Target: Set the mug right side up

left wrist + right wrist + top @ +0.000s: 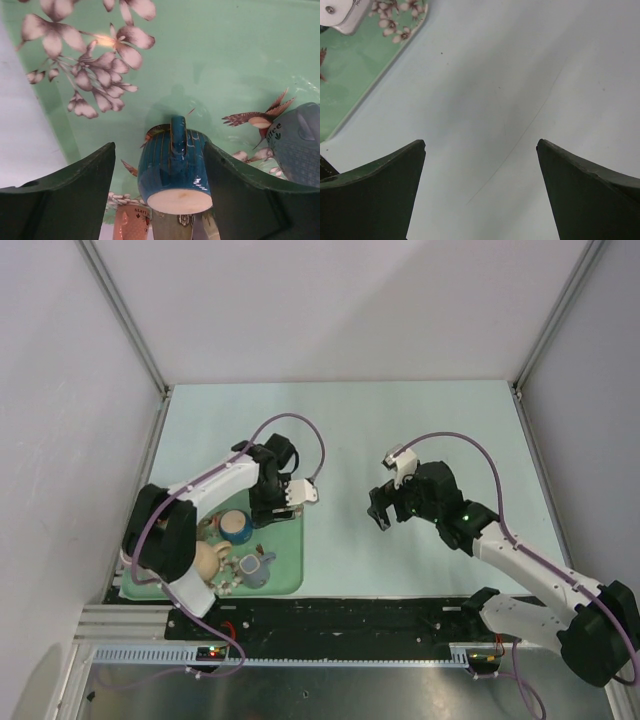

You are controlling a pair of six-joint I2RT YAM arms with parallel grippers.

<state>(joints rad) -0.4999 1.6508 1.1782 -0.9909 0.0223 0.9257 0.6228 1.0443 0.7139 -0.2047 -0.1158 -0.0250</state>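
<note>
Nearest the lens, two dark fingers of left end effector, spread either side of one blue mug. Clear gap at one finger; other finger touching or just beside, cannot tell which. Mug upside down on one green flowered tray, pale base up, handle between the fingers. On same tray, at least three more vessels: one grey-blue, one beige, one pink. Right end effector spread wide above desk, beside the tray's edge, gripping nothing.
</note>
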